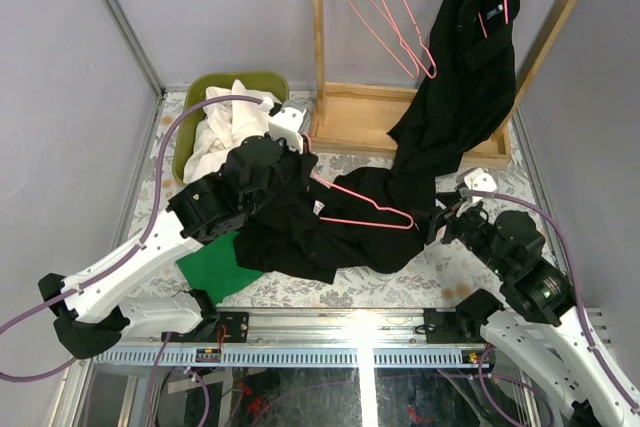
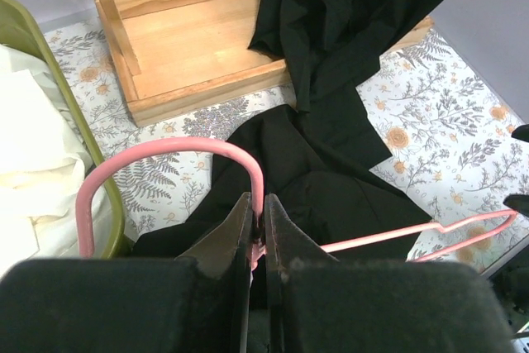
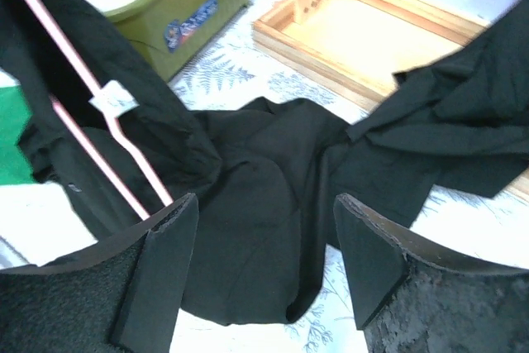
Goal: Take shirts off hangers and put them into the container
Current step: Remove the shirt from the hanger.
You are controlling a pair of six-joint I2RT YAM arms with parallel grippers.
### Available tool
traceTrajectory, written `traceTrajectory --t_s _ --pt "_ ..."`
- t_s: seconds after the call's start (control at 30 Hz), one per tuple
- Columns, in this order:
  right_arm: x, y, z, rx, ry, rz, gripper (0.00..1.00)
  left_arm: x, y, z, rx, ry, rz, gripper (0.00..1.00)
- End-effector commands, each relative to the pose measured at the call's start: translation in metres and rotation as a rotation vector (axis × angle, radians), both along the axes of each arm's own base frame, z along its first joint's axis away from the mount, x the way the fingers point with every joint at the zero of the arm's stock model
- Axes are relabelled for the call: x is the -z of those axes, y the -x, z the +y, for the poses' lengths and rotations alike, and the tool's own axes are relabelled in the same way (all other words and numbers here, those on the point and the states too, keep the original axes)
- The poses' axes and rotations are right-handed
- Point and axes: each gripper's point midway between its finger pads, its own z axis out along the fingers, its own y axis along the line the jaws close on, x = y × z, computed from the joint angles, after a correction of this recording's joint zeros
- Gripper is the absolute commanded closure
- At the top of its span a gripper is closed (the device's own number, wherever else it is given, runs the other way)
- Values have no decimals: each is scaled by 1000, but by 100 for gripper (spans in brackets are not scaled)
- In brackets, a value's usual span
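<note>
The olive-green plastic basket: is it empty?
No, the olive-green plastic basket holds a crumpled white shirt.

Two black shirts (image 1: 330, 237), white shirt (image 1: 225, 127), pink hangers (image 1: 385, 17), olive container (image 1: 250, 79), green cloth (image 1: 215, 267), floral table (image 1: 440, 272).

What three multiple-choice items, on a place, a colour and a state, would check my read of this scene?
1. Where is the plain white fabric shirt? A in the olive-green slotted plastic basket; B on the wooden rack; C on the table.
2. What colour is the thin wire hanger in the left gripper? A blue; B pink; C silver.
3. How is the right gripper? A shut on the hanger; B shut on the basket; C open.
Key: 1A, white cloth fills the basket; 2B, pink hook between shut jaws; 3C, fingers apart above the plain black fabric shirt.
</note>
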Motion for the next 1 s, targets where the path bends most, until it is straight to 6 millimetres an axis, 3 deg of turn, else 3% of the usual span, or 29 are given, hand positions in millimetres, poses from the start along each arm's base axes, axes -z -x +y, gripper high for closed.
traceTrajectory --t_s 0.0,0.17,0.33,0.47,0.63,0.77,0.83,0.9,0.97 --pt "-43 17 34 -207 -103 -76 24 -9 -2 -11 54 6 -42 100" --pt "-15 49 86 -547 -131 135 21 -2 0 -21 99 -7 -19 100" --pt "24 30 98 -516 -63 368 27 1 2 -27 127 -15 2 100" --pt "28 18 100 -481 -49 391 46 4 3 -26 130 -32 5 100" --pt "23 22 101 -494 -93 343 82 8 1 -24 116 -46 9 100" --pt "27 23 93 -462 -71 342 100 10 -3 -21 83 -48 12 100" --pt "28 22 89 -437 -57 342 100 13 -5 -19 61 -45 21 85" --pt "28 24 87 -436 -53 337 100 18 -3 -18 54 -43 38 56" --pt "28 24 86 -432 -55 338 100 28 -1 -16 44 -46 60 43"
